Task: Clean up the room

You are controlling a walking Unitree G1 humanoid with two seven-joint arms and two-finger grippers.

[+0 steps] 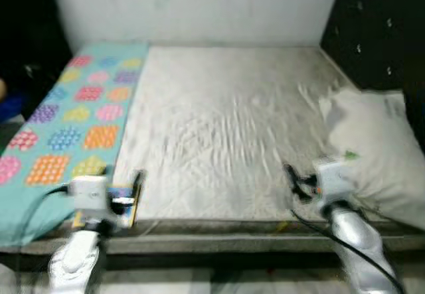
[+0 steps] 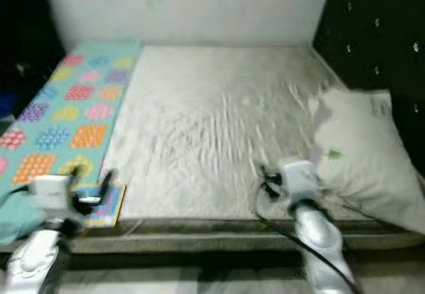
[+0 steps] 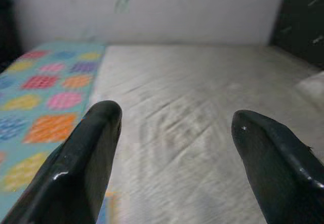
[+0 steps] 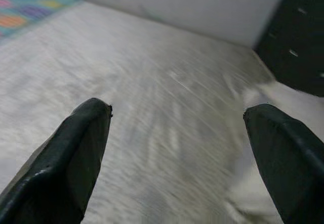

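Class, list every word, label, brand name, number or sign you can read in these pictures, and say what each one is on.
No text can be read in any view.
Pillow: a small green mark, too blurred to tell if it is lettering.
Flat colourful item at the bed's near edge, by the left hand: too blurred to read.
Blanket: coloured patches, no words.
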